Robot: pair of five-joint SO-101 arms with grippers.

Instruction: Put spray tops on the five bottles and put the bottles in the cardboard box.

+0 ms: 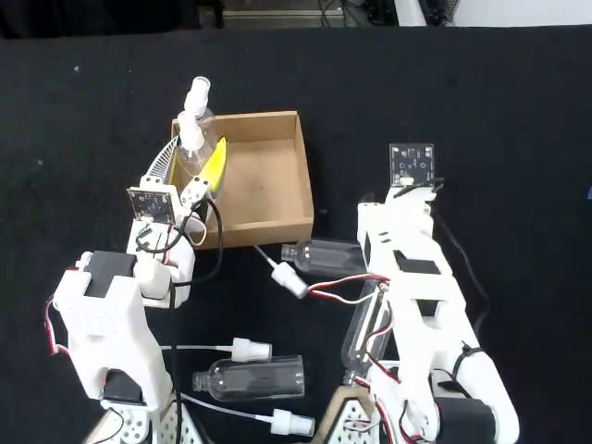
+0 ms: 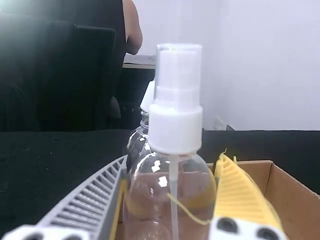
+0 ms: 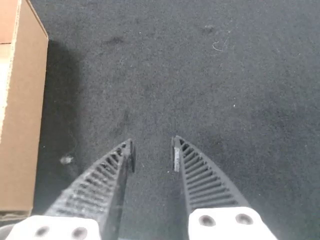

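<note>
Left pincer [image 1: 196,153]: clamped on the held bottle [image 2: 170,190], with a grey finger on one flank and a yellow finger on the other. Clock bearings are taken on the high view, with 12 o'clock at the far edge of the black table [image 1: 481,83].

The held bottle's long axis is near vertical, with its fitted spray top [image 2: 176,95] uppermost. It stands at the 10 o'clock corner of the cardboard box [image 1: 305,190]. Whether its base touches the box floor cannot be told. A rear bottle [image 2: 136,142], also capped and upright, stands immediately behind it. Whether it is inside or outside the box wall cannot be told. The box floor shows plain cardboard from centre to the 3 o'clock wall.

Right pincer [image 3: 152,150]: fingers apart, gripping nothing, over the table at 3 o'clock of the box.

Three uncapped bottles lie on their sides at 6 o'clock of the box.
- First lying bottle [image 1: 328,257]: just beside the near wall, axis 3–9, neck to 9 o'clock.
- Second lying bottle [image 1: 363,326]: partly under the right arm, axis roughly 1–7.
- Third lying bottle [image 1: 252,377]: axis 3–9, neck to 9 o'clock.

Loose tops:
- First loose top [image 1: 289,280]: beside the first lying bottle's neck.
- Second loose top [image 1: 252,350]: at 12 o'clock of the third lying bottle, tube towards 9 o'clock.
- Third loose top [image 1: 291,424]: at 5 o'clock of the third lying bottle, tube towards 10 o'clock.
</note>
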